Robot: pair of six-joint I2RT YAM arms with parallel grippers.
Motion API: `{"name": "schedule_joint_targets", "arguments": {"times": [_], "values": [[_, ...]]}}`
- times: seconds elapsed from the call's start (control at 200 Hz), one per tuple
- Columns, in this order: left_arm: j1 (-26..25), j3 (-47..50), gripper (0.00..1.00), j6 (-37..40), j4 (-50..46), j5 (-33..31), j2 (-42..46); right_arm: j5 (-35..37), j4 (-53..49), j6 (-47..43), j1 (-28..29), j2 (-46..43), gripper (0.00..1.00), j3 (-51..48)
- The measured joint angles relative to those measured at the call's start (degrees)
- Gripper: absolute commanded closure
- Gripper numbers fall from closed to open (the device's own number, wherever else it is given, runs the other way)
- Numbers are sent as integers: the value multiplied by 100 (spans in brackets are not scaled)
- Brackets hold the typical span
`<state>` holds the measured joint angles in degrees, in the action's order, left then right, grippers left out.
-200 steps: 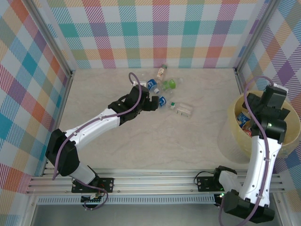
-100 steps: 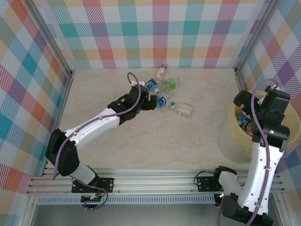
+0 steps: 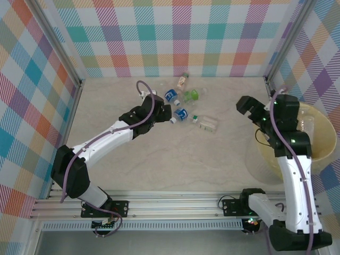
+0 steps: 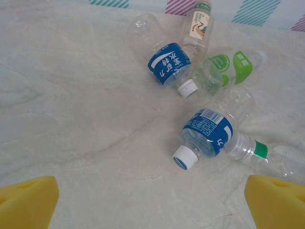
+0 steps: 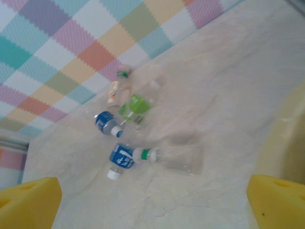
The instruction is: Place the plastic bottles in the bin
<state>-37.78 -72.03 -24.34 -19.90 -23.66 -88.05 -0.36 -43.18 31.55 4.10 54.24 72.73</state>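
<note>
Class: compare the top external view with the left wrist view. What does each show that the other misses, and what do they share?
Top external adds the pale-yellow bin at the right and the open right gripper just left of it. The left wrist adds its own yellow fingertips, spread wide, and the print on the labels. Shared: the marble table and the loose bottles, including the nearer blue-labelled bottle, the farther blue-labelled bottle and the green-labelled bottle.
</note>
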Motion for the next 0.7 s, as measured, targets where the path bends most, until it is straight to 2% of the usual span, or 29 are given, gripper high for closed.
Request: {"name": "schedule_joint_targets", "arguments": {"times": [0.22,0.345,0.485,0.7], "values": [[122,-11,0,-184,-4,98,-103,387,756,81,1327,898,0,20],[197,-133,0,-295,-120,201,-404,496,981,59,1880,1552,0,142],[278,-330,0,-431,-262,361,-737,535,1110,-50,2190,2118,0,247],[293,-562,0,-492,-295,673,-955,898,1023,-306,2221,2387,0,330]]}}
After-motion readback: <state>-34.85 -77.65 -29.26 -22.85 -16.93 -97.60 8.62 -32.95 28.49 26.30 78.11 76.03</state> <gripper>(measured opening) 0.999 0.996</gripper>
